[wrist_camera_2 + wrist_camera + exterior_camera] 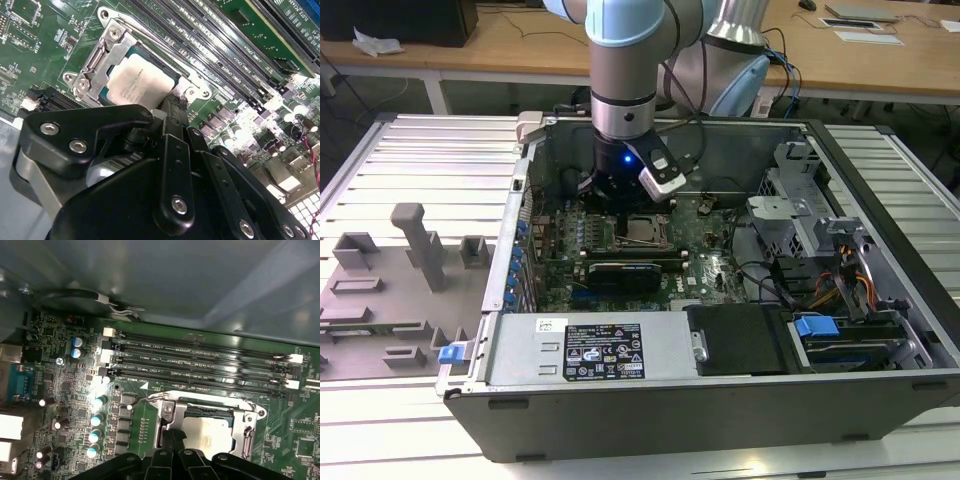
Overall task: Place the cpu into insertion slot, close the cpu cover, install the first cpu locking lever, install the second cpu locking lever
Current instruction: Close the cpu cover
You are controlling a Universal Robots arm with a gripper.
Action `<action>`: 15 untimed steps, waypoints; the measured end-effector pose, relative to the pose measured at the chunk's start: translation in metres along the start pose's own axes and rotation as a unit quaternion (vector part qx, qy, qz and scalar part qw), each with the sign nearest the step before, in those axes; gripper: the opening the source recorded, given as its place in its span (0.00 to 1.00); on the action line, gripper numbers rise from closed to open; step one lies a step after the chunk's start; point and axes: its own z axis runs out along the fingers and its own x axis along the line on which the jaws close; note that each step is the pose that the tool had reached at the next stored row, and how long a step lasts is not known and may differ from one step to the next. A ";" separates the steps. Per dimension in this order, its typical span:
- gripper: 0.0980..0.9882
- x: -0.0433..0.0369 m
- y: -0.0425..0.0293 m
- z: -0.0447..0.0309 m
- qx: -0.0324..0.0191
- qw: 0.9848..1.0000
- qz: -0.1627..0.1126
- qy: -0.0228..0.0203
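The exterior view shows one open dark-grey metal computer case (720,410). It holds one green motherboard (710,268), one boxy silver-grey power supply (605,350) with a white label at the board's six o'clock, and two bright blue plastic clips (455,352), the first at about eight o'clock from the board and the second clip (815,327) at about four o'clock. The first wrist view shows four long black memory slots (200,361), one small square pale silvery cpu (207,432), one square grey metal frame-shaped cpu cover (168,412) and a column of four silver-topped cylindrical capacitors (97,419).
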 end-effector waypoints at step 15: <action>0.01 -0.0056 -0.0008 -0.0059 0.000 1.000 0.000 0.000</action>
